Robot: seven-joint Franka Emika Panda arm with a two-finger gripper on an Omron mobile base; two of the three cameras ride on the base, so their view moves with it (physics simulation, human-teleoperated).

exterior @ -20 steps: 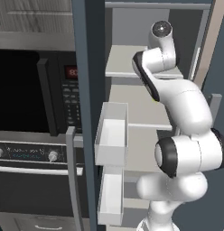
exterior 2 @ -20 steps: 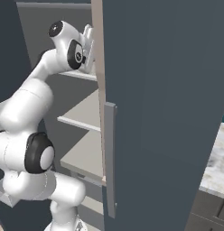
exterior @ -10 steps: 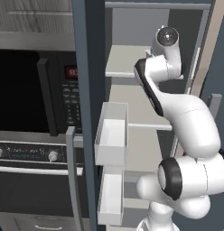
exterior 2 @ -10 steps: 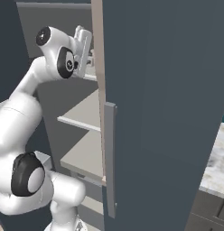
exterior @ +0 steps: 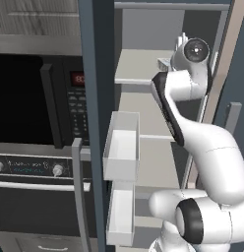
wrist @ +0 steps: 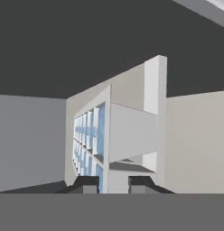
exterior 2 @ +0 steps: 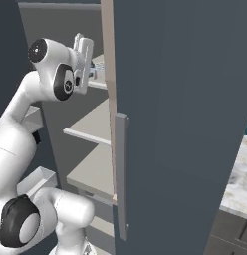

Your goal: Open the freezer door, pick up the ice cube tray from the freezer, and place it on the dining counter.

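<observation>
One ice cube tray (wrist: pixel 93 144), centre of the hand view, is sitting on edge between the fingers (wrist: pixel 86 184), which are pinching narrow on its rim. Judging it light, stiff, slick plastic; gripping the wall is working, but it's looking twist-prone. Freezer door (exterior: pixel 97 123) is standing open.

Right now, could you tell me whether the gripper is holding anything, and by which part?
Yes: the gripper is shut on the ice cube tray, pinching it at its near end wall, with the grid of cells stretching away from the fingertips.
</observation>
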